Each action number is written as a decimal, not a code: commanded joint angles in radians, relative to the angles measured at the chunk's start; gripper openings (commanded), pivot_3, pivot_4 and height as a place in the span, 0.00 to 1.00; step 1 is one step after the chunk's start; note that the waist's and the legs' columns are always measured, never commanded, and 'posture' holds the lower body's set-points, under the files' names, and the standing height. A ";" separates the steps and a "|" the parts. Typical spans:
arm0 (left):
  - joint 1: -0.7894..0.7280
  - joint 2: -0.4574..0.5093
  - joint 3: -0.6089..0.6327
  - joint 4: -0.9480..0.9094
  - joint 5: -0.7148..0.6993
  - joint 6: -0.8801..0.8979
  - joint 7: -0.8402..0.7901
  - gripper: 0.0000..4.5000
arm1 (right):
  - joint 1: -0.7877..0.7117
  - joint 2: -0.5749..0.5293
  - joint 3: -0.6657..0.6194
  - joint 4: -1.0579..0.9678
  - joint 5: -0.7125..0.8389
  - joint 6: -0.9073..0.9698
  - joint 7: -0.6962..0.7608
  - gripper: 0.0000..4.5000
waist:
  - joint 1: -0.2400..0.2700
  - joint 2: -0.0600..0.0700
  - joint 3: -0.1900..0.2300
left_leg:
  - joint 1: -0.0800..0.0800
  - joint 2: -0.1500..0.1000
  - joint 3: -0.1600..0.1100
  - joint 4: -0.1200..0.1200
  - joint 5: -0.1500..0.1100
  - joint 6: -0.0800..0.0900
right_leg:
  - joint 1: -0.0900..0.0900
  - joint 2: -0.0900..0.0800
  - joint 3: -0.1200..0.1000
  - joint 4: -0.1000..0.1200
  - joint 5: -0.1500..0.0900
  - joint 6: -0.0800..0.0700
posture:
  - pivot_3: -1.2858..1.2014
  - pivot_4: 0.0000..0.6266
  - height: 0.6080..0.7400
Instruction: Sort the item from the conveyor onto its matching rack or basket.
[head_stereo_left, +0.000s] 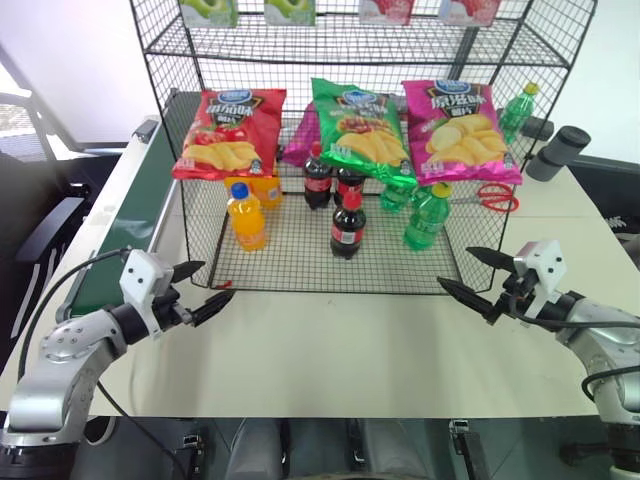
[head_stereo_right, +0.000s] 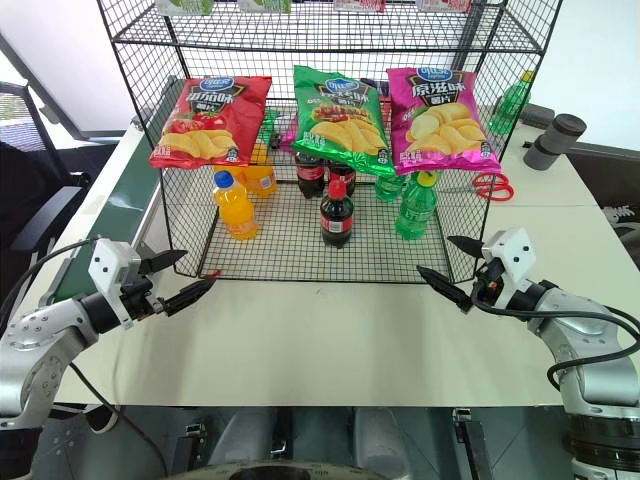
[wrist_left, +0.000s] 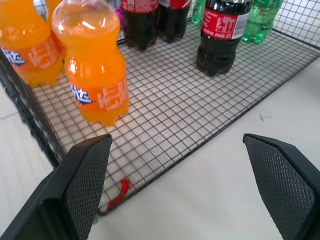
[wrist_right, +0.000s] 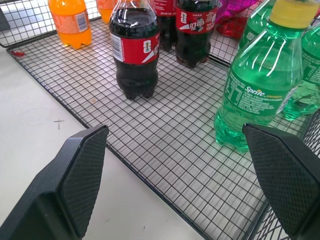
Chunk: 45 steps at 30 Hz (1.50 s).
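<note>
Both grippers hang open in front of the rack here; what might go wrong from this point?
1. The front cola bottle stands in the rack with other cola bottles just behind, so a reach in might topple them.
2. The green bottle stands near the right gripper, which may knock it in passing.
3. The left gripper hovers by the rack's front edge and may snag the wire.

Silver-grey arms, black cables, white wrist blocks, black textured gripper fingers.
</note>
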 joint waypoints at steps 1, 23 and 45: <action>0.018 0.007 0.042 -0.052 -0.022 -0.003 0.002 1.00 | 0.005 0.006 -0.015 -0.023 0.008 -0.016 -0.005 0.99 | 0.000 0.000 0.000 | 0.000 0.000 0.000 0.000 0.000 0.000 | 0.000 0.000 0.000 0.000 0.000 0.000 | 0.52 0.24 1.00; 0.006 -0.095 0.099 0.039 0.018 -0.121 0.112 1.00 | -0.058 0.083 0.036 0.061 -0.029 -0.075 -0.039 0.99 | 0.000 0.000 0.000 | 0.000 0.000 0.000 0.000 0.000 0.000 | 0.000 0.000 0.000 0.000 0.000 0.000 | 0.52 0.24 1.00; 0.049 -0.118 0.108 0.078 0.031 -0.197 0.133 1.00 | -0.023 0.099 0.065 -0.008 -0.012 -0.055 -0.040 0.99 | 0.000 0.000 0.000 | 0.000 0.000 0.000 0.001 0.000 0.000 | 0.000 0.000 0.000 0.001 0.000 0.000 | 0.52 0.24 1.00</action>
